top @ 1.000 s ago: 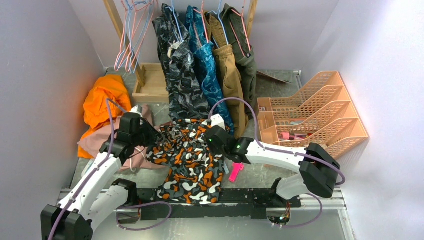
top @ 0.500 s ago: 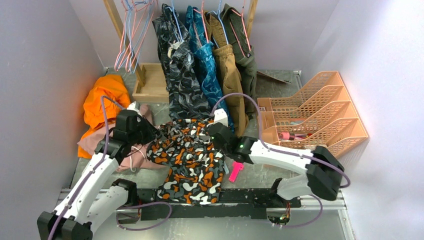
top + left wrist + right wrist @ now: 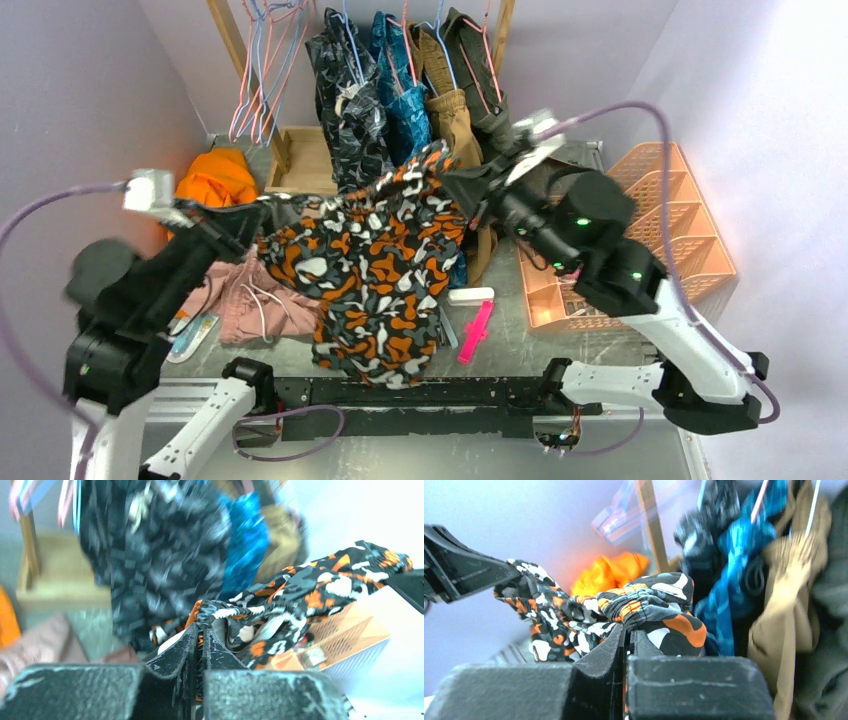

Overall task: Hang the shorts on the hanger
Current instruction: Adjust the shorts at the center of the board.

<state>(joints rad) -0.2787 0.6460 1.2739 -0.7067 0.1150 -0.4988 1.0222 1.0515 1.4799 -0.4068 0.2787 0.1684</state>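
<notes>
While both arms are raised above the table (image 3: 500,335), the shorts (image 3: 375,270) hang stretched between them like washing on a line. I can see the left gripper (image 3: 258,214) pinched tight on one end of the gathered waistband and the right gripper (image 3: 462,183) clamped just as tight on the other, with fabric bunching out right above each pair of fingers. The legs droop toward the table, in front of the clothes (image 3: 400,110) hanging on the rail. Whether the hem touches down, I can't tell.
</notes>
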